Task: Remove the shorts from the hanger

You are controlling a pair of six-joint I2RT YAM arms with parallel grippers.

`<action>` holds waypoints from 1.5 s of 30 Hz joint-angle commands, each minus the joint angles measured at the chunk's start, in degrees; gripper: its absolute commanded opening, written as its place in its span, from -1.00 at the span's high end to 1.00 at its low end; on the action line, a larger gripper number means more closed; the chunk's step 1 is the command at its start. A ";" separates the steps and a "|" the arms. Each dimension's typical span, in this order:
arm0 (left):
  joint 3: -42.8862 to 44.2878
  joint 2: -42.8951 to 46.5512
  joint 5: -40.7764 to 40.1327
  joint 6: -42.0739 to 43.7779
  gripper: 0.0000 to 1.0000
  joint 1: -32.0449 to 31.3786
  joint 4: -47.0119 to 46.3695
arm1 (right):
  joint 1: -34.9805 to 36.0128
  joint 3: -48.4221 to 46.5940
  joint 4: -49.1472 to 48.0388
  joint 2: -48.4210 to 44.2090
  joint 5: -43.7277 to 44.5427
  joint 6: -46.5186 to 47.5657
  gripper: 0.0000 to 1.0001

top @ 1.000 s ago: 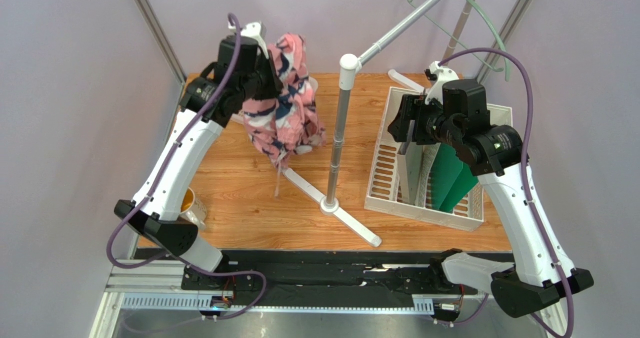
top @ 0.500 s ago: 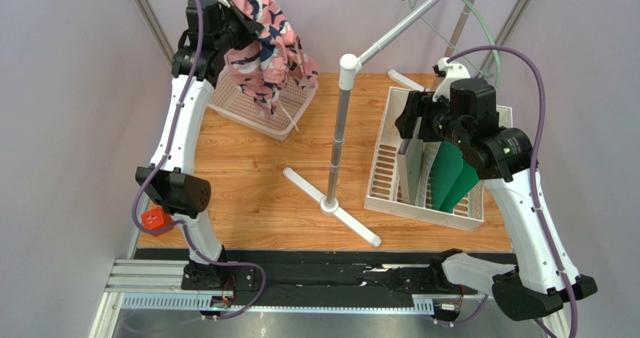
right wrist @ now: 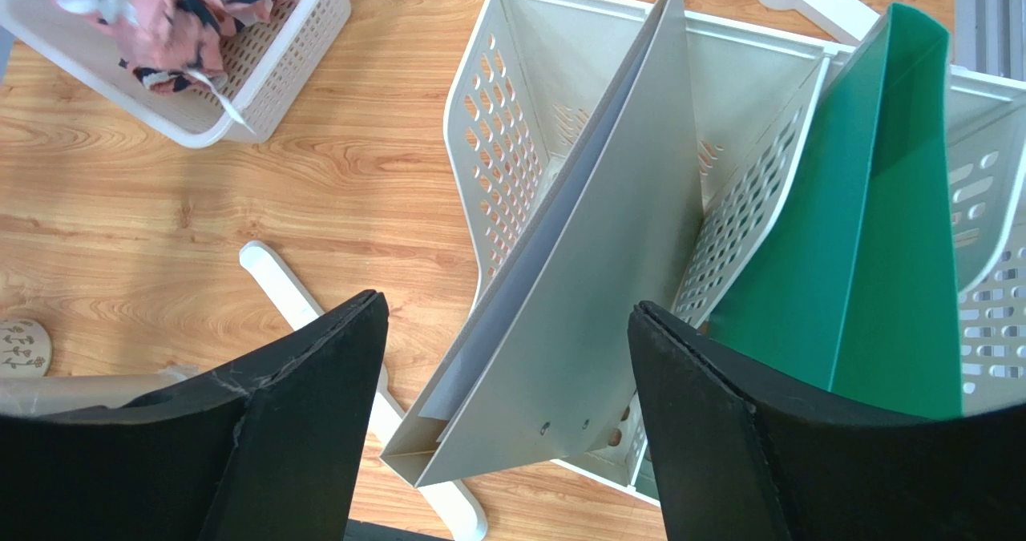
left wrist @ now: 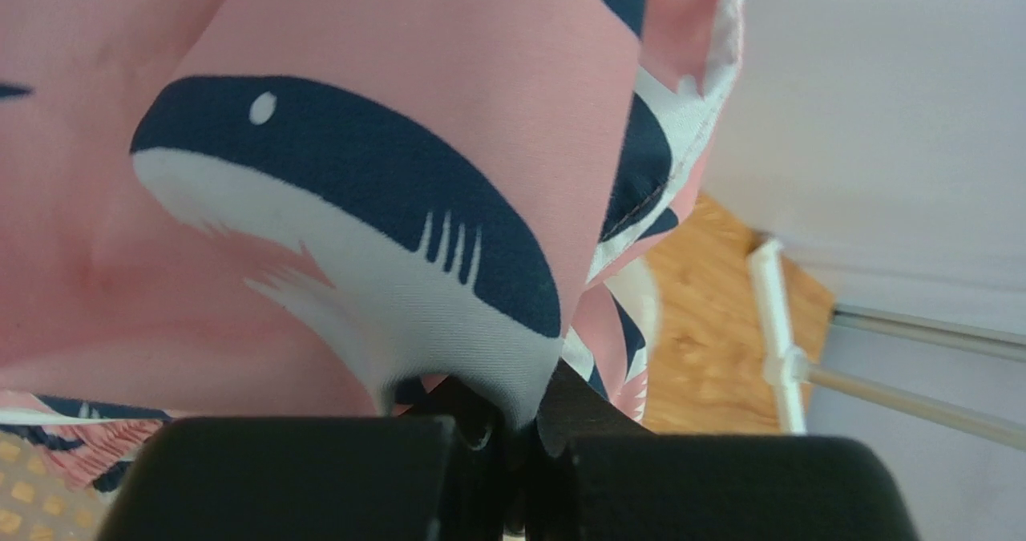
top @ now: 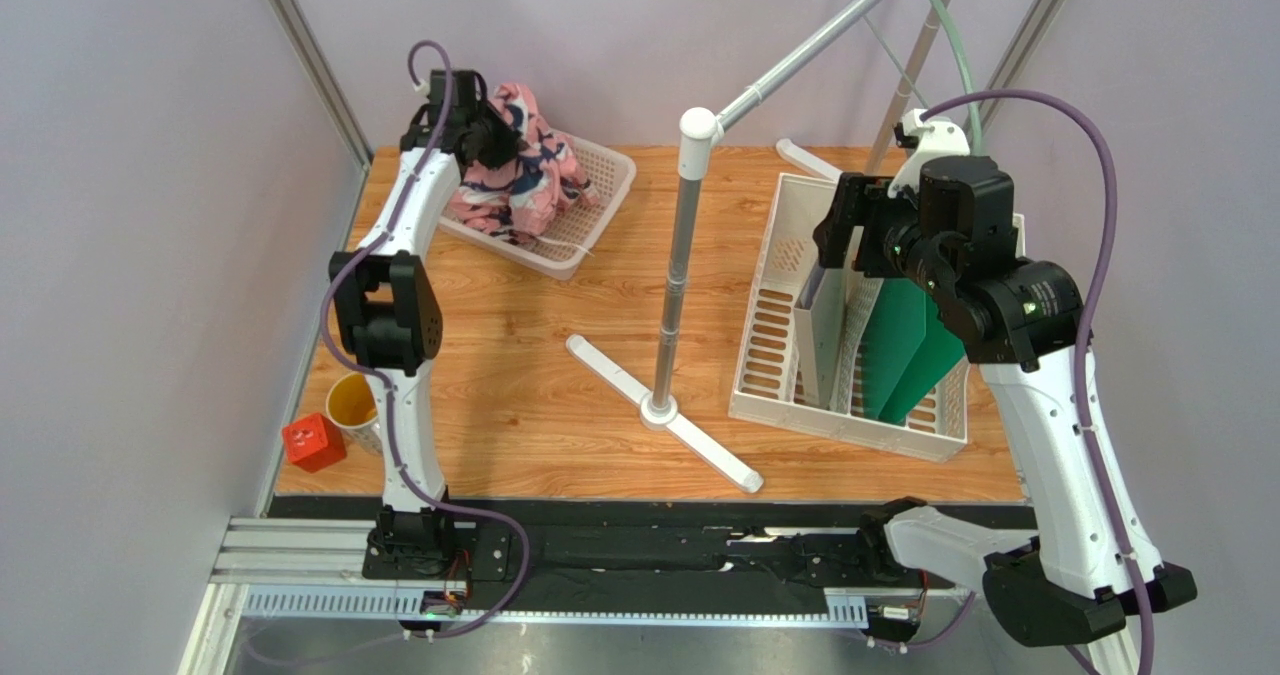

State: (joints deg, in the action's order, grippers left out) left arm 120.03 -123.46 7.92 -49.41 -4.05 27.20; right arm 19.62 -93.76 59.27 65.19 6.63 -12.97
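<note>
The pink shorts [top: 522, 180] with navy-and-white shark prints lie bunched in the small white basket [top: 589, 213] at the back left. My left gripper [top: 484, 135] is shut on their upper fold, its arm stretched far back. In the left wrist view the shorts [left wrist: 361, 180] fill most of the frame, and the left gripper [left wrist: 518, 445] pinches the cloth. The pale mint hanger [top: 951, 38] hangs bare from the rack's slanted bar at the back right. My right gripper [top: 845, 236] stands open and holds nothing, over the file basket. The right wrist view also shows the shorts [right wrist: 157, 12].
The grey rack pole [top: 679, 270] rises from a white cross foot [top: 661, 408] mid-table. A large white file basket [top: 769, 338] on the right holds a grey folder [right wrist: 602, 265] and green folders [top: 902, 348]. A yellow cup [top: 353, 401] and a red block [top: 313, 441] sit at the near left.
The left arm carried the shorts from beside the pole, up and back, then down into the small white basket. The right gripper rose a little and shifted right.
</note>
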 commanded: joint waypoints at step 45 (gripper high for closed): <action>-30.45 43.55 12.10 17.58 -0.61 -14.48 8.93 | 2.88 5.32 -7.05 -5.59 -24.71 -4.16 -0.56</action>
State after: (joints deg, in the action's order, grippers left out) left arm 92.47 -85.65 14.35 -37.50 -17.21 40.12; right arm 22.11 -90.15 58.28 63.31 -6.68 -14.74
